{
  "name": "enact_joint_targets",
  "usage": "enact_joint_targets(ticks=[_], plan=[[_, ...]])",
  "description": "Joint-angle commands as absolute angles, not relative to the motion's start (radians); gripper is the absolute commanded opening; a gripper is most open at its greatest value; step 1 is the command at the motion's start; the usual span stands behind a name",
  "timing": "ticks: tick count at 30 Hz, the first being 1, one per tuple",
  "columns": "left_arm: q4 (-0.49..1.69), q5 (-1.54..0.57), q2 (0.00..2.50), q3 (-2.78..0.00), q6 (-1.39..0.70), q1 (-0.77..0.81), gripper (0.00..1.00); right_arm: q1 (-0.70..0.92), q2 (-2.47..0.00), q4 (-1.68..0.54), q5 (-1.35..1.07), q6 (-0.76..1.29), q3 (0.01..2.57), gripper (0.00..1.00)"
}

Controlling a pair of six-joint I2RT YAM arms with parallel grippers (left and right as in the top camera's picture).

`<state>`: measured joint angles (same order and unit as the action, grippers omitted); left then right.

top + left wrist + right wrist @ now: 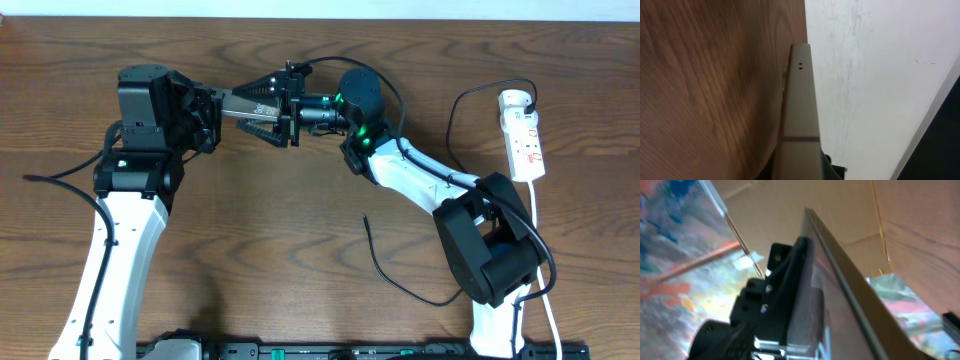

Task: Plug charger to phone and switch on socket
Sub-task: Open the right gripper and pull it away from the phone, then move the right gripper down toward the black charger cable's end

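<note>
The phone (252,105) is held in the air on its long edge between the two arms. My left gripper (218,108) is shut on its left end. The left wrist view shows its tan side edge (800,100) running away from the jaws. My right gripper (262,105) faces it from the right, its fingers spread on either side of the phone's right end. The phone's edge slants across the right wrist view. The charger cable (400,280) lies on the table, its tip (366,216) loose and its plug (524,97) in the white socket (526,135).
The socket's white cord (545,270) runs down the right side of the wooden table (260,240). The right arm's black base (490,250) sits beside the charger cable. A thick black cable (50,178) trails from the left arm.
</note>
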<state>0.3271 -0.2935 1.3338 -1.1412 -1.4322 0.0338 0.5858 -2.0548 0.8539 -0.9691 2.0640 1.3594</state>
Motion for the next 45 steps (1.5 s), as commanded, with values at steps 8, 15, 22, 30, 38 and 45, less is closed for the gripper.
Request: enact_joint_targets(ticks=[8, 15, 22, 30, 38, 45], plan=[[0.320, -0.302, 1.334, -1.149, -1.417, 0.027, 0.07, 0.570, -2.045, 0.860, -0.981, 2.033, 1.372, 0.99], [0.336, -0.305, 1.333, -1.149, -1.410, -0.006, 0.07, 0.526, -2.045, 0.880, -1.017, 1.991, 1.372, 0.99], [0.337, -0.435, 1.333, -1.149, -1.411, -0.083, 0.07, 0.438, -2.045, 0.879, -1.081, 1.940, 1.372, 0.99], [0.183, -0.822, 1.333, -1.149, -1.327, -0.229, 0.07, 0.326, -2.045, 0.879, -1.199, 1.705, 1.372, 0.99], [-0.072, -1.146, 1.353, -1.149, -1.299, -0.292, 0.07, 0.256, -2.045, 0.838, -1.320, 1.461, 1.372, 0.99], [-0.157, -1.297, 1.417, -1.149, -1.295, -0.291, 0.07, 0.241, -2.045, 0.773, -1.367, 1.345, 1.373, 0.99]])
